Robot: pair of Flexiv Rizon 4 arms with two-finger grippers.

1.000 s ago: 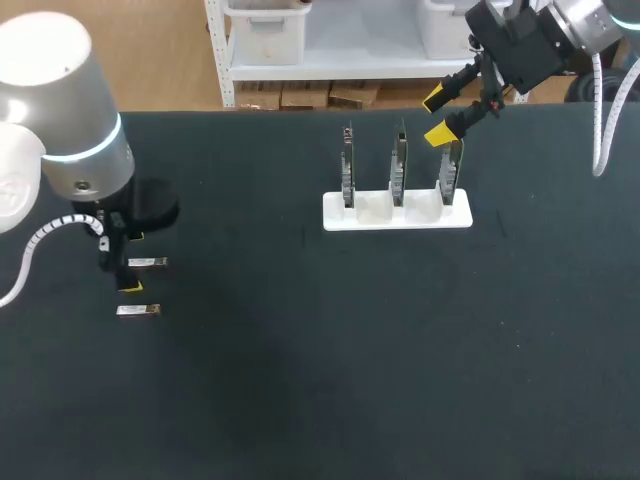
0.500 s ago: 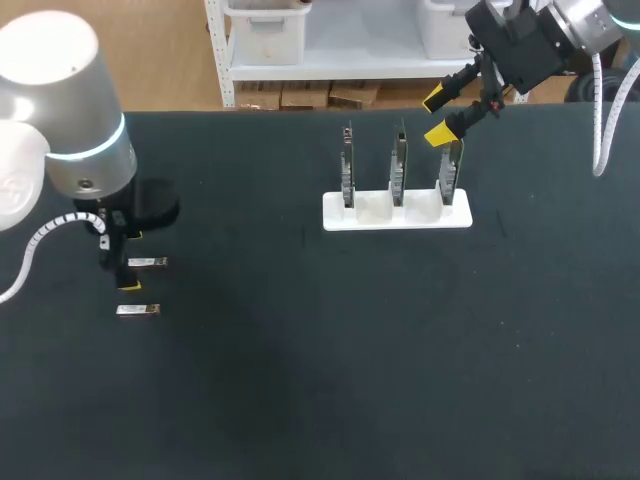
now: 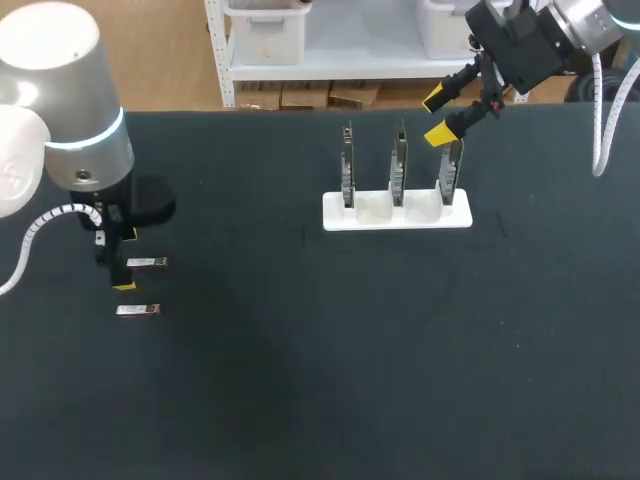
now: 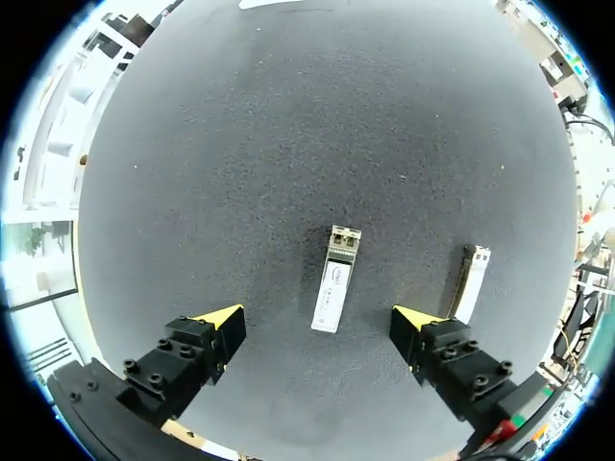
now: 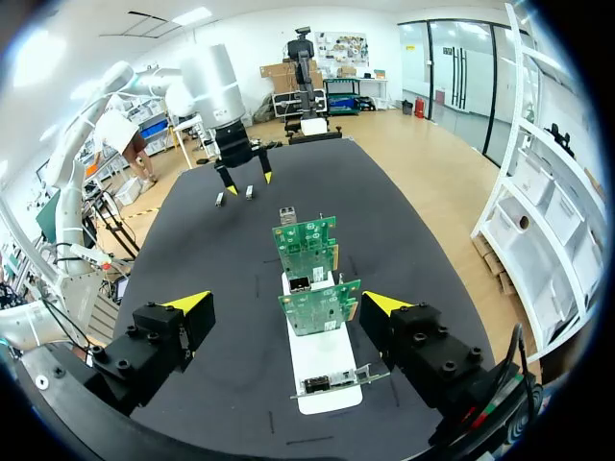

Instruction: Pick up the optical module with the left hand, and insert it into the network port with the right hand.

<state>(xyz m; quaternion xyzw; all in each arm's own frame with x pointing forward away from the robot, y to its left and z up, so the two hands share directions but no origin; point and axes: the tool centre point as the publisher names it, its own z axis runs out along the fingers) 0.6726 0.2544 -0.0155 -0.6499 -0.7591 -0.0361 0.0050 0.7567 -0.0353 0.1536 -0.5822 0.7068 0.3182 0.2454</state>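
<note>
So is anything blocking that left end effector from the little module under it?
Nothing visible. The optical module lies on the bare table between the left end effector's open fingers; a second module lies apart, outside one finger.

optical module (image 4: 336,279): shiny metal | table (image 3: 350,350): matt dark mat | stand (image 3: 420,218): smooth white plastic

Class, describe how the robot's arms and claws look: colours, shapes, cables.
The left arm and right arm are rounded silver-grey cylinders; the left shows a glowing pale-blue ring. A white ribbed cable hangs beside each. The left claw and right claw have black bolted fingers with yellow wedge tips.
</note>
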